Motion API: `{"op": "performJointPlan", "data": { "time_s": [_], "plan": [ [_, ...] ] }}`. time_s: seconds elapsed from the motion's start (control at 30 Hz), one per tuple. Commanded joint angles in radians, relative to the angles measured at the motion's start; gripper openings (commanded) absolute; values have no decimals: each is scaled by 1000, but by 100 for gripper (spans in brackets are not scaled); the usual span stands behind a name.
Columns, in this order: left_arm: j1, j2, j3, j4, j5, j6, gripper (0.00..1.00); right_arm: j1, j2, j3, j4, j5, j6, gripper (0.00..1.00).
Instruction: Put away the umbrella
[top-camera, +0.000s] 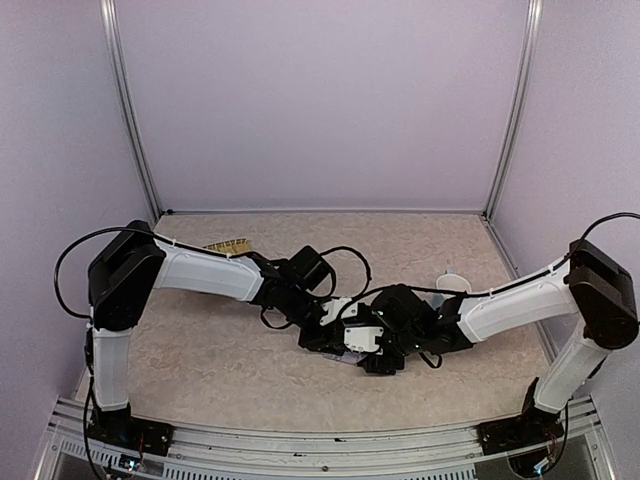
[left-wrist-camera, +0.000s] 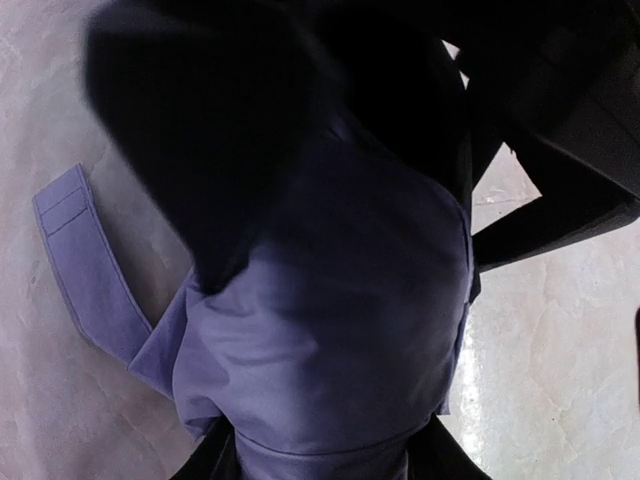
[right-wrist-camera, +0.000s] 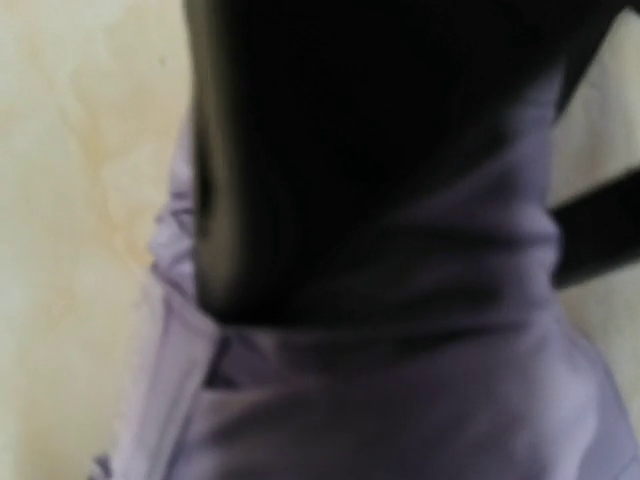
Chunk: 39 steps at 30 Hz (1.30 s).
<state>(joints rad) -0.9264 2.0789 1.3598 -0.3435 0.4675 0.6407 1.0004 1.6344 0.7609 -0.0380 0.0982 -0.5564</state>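
The beige marbled tabletop (top-camera: 220, 350) fills the floor of a lavender-walled cell. The left arm (top-camera: 205, 272) reaches in from 9 o'clock and the right arm (top-camera: 510, 305) from 3 o'clock. Their black wrists meet in a tight cluster just off the tabletop's middle, toward 4 o'clock.

The umbrella (left-wrist-camera: 340, 340) lies under that cluster, so the overhead view hides nearly all of it. In the left wrist view it is a bunched mass of pale lavender fabric resting on the tabletop, filling the frame from the centre down to 6 o'clock. The left fingers (left-wrist-camera: 200, 130) show only as black tips on either side of the fabric at 7 and 5 o'clock. They are apart, with the fabric between them. In the right wrist view, blurred throughout, the right fingers (right-wrist-camera: 330, 150) form a black mass lying on the same fabric (right-wrist-camera: 420, 400) — their state cannot be told.

A woven straw tray (top-camera: 228, 246) peeks out behind the left arm, at 10 o'clock from the wrists and well apart from them. A light blue cup (top-camera: 452, 280) stands at 2 o'clock, near the right forearm.

A flat lavender strap (left-wrist-camera: 75, 250) runs out from the bundle toward 9 o'clock and lies on the tabletop.
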Motion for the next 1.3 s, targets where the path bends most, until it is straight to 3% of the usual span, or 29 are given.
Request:
{"op": "performJointPlan", "data": {
  "time_s": [0.0,0.17,0.33,0.4,0.47,0.57,0.73,0.87,1.0,1.27],
  "plan": [
    [-2,82,-87,-284,-6,25,29,3,85,33,-150,-22,23,62],
    [1,11,-148,-213,22,40,31,2,98,44,-224,-10,49,33],
    [10,-139,-265,19,-41,-21,52,-3,99,65,-260,-25,68,6],
    [22,-218,-325,163,-80,-67,58,-6,91,73,-263,-26,72,1],
    [38,-311,-393,311,-105,-118,62,-12,73,82,-264,-26,73,0],
    [53,-437,-459,475,-121,-192,79,-29,33,100,-260,-73,75,0],
    [63,-625,-576,724,-85,-287,84,-63,-50,147,-260,-123,68,0],
    [102,-720,-672,937,70,-419,81,-104,-129,225,-289,-188,59,0],
    [103,-777,-693,935,61,-440,75,-145,-215,322,-347,-262,35,0],
    [100,-788,-771,995,-26,-454,77,-155,-252,600,-562,-379,-13,0]
  ]
}}
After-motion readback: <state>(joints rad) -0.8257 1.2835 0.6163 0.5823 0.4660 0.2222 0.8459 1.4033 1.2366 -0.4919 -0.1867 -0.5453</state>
